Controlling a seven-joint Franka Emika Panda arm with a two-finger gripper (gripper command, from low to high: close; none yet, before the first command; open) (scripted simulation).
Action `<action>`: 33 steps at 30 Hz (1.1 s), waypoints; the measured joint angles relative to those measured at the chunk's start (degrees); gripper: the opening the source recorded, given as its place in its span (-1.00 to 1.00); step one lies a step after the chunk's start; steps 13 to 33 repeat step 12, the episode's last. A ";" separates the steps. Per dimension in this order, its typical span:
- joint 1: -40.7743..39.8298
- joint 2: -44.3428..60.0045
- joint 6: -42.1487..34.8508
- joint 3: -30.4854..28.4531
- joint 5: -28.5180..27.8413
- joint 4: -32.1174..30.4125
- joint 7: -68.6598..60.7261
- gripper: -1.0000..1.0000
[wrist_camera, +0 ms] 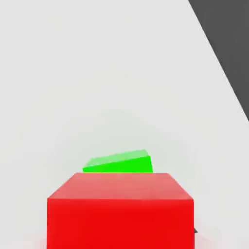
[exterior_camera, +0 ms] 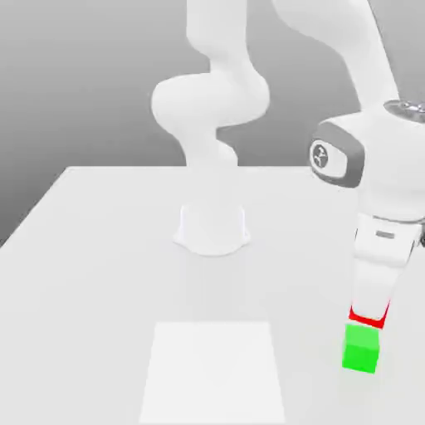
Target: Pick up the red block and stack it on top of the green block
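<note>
We see the gripper [exterior_camera: 371,292] closed on the red block [exterior_camera: 368,321], which sits between its fingers near the exterior view's right edge. The green block [exterior_camera: 360,349] stands on the worktop [exterior_camera: 91,274], just below the red block in that view. In the hand view the red block lies in front of the green one and covers part of it.

Edges and room: the worktop's far edge runs behind the arm's base [exterior_camera: 212,231]. Open worktop lies between the blocks and the pale square panel [exterior_camera: 212,373], towards the exterior view's left. In the hand view a slanting edge divides the pale surface from a dark area.

Hidden: the gripper covers most of the red block in the exterior view; we cannot tell whether the two blocks touch.
</note>
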 joint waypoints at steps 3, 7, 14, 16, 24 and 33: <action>0.09 1.06 1.02 -0.13 -0.21 0.04 0.17 1.00; 0.13 1.59 1.56 -0.19 -0.31 0.06 0.24 1.00; 0.01 -6.27 -5.89 0.22 1.12 -0.30 -0.79 1.00; 0.01 -6.27 -5.89 0.22 1.12 -0.30 -0.79 1.00; 0.01 -6.27 -5.89 0.22 1.12 -0.30 -0.79 1.00; 0.01 -6.27 -5.89 0.22 1.12 -0.30 -0.79 1.00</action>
